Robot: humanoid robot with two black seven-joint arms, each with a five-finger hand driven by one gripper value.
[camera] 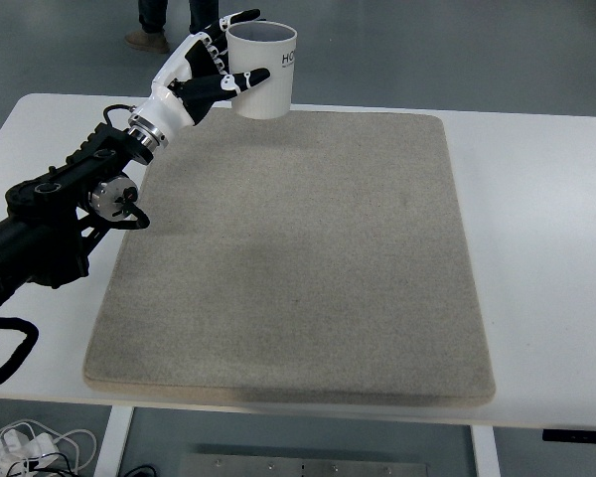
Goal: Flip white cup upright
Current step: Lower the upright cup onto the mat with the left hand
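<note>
- Grey floor fills the background behind a white table (536,248), and on this table lies a big beige mat (298,268) with rounded corners that covers most of the middle.
- At the top edge of the top view, on the floor beyond the table, stand the legs and shoes of a person (164,20); only this lower part is visible.
- From the left edge of the picture comes the left arm (60,214), black, with joints and dark cables, stretched diagonally toward the far left corner of the mat.
- The left hand (204,72) has white and black fingers, and they are closed around the white cup (261,70): some fingers pass behind the cup near its rim, and the thumb (246,79) presses on the near side wall.
- The white cup is upright, with its opening to the top, so the dark grey inside is visible. It is at the far edge of the mat, near the far left corner. Its bottom is well above the mat.
- On the right side of the cup there are dark printed letters, partly cut by the curve of the wall.
- Below the table, at the bottom left corner, some white cables (30,442) lie on the floor.
</note>
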